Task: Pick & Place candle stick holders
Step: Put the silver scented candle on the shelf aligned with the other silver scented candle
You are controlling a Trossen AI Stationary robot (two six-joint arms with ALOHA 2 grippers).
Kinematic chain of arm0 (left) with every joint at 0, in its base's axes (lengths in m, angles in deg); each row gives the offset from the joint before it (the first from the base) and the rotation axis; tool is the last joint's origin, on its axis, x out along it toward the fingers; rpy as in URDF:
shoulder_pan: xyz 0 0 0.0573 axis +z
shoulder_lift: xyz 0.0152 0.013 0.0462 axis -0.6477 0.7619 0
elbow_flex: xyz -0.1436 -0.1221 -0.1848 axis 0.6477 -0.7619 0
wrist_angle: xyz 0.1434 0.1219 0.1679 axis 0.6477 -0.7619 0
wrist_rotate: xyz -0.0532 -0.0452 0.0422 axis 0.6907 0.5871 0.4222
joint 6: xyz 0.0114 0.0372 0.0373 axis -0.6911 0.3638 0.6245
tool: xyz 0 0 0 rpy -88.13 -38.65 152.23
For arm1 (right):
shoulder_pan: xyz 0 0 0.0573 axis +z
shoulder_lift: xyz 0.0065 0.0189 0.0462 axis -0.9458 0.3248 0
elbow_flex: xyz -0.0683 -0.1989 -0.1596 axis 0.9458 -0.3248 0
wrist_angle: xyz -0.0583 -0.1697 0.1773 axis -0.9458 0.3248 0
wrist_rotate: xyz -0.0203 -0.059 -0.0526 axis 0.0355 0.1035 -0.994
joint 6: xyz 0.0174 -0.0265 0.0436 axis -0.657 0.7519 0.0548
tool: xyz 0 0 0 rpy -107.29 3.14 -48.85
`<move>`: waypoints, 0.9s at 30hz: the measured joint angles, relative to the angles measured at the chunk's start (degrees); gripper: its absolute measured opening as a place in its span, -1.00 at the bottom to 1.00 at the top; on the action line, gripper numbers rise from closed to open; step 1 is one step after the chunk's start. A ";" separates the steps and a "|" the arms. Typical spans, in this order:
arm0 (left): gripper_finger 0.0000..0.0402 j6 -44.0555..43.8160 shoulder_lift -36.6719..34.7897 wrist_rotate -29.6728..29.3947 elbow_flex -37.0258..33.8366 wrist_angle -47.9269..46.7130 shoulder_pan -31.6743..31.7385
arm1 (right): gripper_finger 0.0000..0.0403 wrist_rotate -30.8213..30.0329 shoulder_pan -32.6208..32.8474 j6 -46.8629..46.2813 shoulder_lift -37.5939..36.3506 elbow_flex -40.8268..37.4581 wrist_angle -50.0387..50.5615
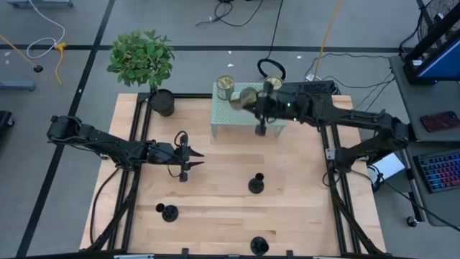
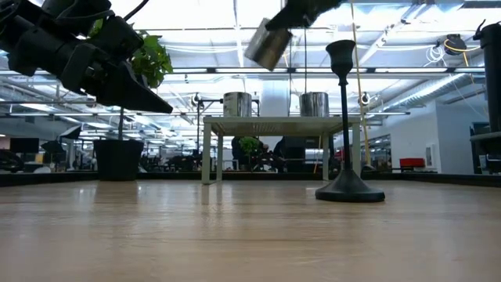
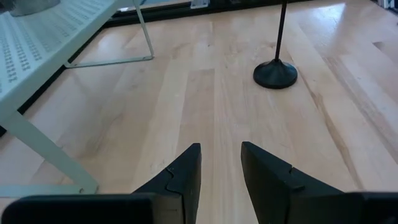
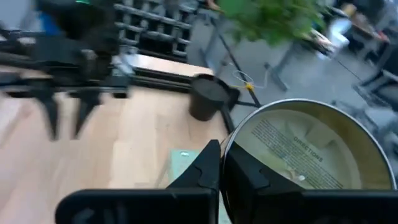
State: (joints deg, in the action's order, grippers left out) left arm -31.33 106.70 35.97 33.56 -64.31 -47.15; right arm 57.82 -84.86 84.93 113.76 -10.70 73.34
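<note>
My right gripper [image 1: 253,99] is shut on a brass-coloured cup [image 2: 268,43], held tilted in the air above a small pale rack table [image 1: 244,119]. Two more brass cups [image 2: 237,103] [image 2: 314,103] stand on the rack; the high view shows both of them [image 1: 226,86]. Three black stemmed holders [image 1: 256,185] [image 1: 169,213] [image 1: 259,245] stand on their round bases on the wooden table. My left gripper [image 1: 188,160] is open and empty, hovering at the table's left middle. One black holder [image 3: 275,71] stands ahead of it. My right gripper holds the brass cup by its wall at the rim [image 4: 229,146]. One finger [image 4: 205,168] lies outside the wall and the other [image 4: 252,180] over the cup's round face. The cup [image 2: 268,43] is lifted clear and hangs tilted below the fingers.
A black plant pot [image 1: 162,102] with a green plant stands at the table's far left corner. The rack's thin legs [image 3: 144,37] stand on the far middle of the table. Bare wood [image 1: 223,208] lies between the black holders.
</note>
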 joint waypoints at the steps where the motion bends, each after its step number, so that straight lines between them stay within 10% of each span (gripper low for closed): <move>1: -0.39 0.02 -0.02 0.00 0.00 0.31 0.01 | -0.99 -0.04 -1.61 -1.97 0.03 0.00 -0.34; 11: -0.39 2.90 0.00 -0.02 0.00 1.79 0.02 | -1.00 9.92 -15.25 -11.14 1.78 4.82 5.34; 27: -0.39 9.53 0.00 0.24 0.00 7.88 0.07 | -1.00 4.92 -17.27 -4.96 16.62 20.33 22.06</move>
State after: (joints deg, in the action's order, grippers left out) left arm -21.80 106.69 36.21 33.56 -56.43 -47.09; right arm 62.74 -102.13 79.97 130.38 9.63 95.40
